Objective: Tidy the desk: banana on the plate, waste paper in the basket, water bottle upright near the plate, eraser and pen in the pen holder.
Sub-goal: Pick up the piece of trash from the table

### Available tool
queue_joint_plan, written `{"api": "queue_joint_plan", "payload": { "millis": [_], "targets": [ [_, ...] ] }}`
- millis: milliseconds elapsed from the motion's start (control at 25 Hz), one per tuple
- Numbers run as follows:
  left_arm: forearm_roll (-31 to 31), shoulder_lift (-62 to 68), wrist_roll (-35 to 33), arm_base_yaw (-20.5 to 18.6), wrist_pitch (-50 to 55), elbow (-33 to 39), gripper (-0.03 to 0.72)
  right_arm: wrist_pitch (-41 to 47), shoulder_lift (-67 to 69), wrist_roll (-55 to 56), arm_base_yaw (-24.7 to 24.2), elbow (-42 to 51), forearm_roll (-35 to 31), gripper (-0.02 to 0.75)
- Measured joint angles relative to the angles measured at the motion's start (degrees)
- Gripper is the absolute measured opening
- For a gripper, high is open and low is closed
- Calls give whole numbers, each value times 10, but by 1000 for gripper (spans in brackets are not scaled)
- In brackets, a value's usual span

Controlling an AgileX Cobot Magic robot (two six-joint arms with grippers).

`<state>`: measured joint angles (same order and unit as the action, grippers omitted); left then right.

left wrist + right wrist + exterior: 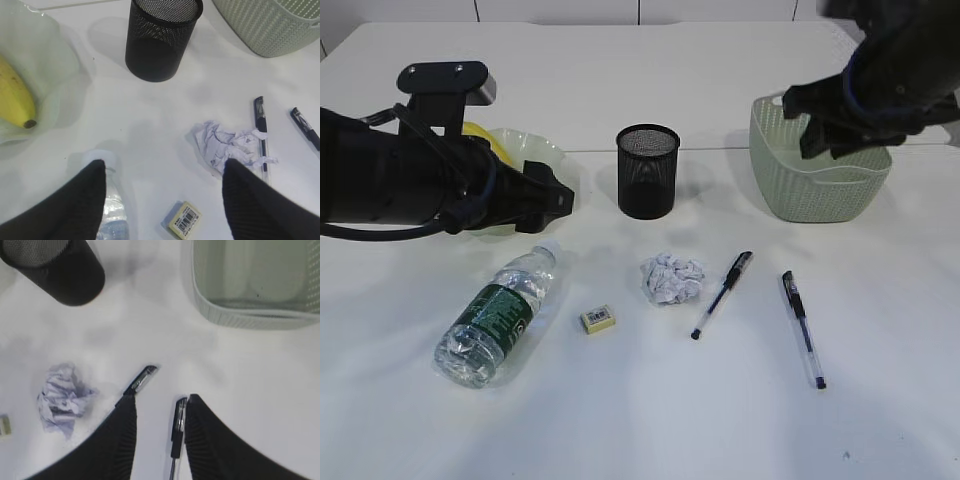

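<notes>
The banana [478,133] lies on the pale plate [542,150] at the left, partly behind my left arm. A water bottle [500,315] lies on its side in front of it. A yellow eraser [597,319], crumpled waste paper [671,277] and two pens [722,295] [803,328] lie along the table's middle. The black mesh pen holder [647,170] and green basket [817,175] stand behind. My left gripper [164,167] hangs open above the eraser [184,220] and bottle cap [100,156]. My right gripper [161,399] is partly open, high above the pens [177,427], holding nothing.
The white table runs on past the objects, with bare surface toward the front edge. In the exterior view my right arm [890,70] hovers over the basket's back rim. My bulky left arm [410,185] covers much of the plate.
</notes>
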<state>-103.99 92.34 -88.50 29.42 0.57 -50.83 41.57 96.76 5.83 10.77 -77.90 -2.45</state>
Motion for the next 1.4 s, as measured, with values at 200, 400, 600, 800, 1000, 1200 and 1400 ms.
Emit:
{"api": "queue_joint_plan", "payload": {
  "millis": [200, 400, 600, 800, 1000, 1200, 1400],
  "targets": [
    [0, 0, 0, 0, -6, 0, 517, 4, -2, 1, 0, 33, 1, 238],
    [1, 1, 0, -11, -14, 0, 517, 6, -17, 1, 0, 33, 11, 233],
    [2, 14, 0, -25, -14, 9, 517, 17, -35, 1, 0, 33, 14, 231],
    [16, 39, 0, -25, -6, 37, 517, 21, -42, 1, 0, 33, 15, 230],
    [26, 51, 0, -25, 6, 44, 517, 23, -43, 1, 0, 33, 15, 230],
    [45, 51, 0, -25, 8, 44, 517, 26, -43, 1, 0, 33, 15, 230],
    [48, 56, 0, -25, 11, 44, 517, 28, -43, 0, 0, 33, 15, 230]
  ]
}}
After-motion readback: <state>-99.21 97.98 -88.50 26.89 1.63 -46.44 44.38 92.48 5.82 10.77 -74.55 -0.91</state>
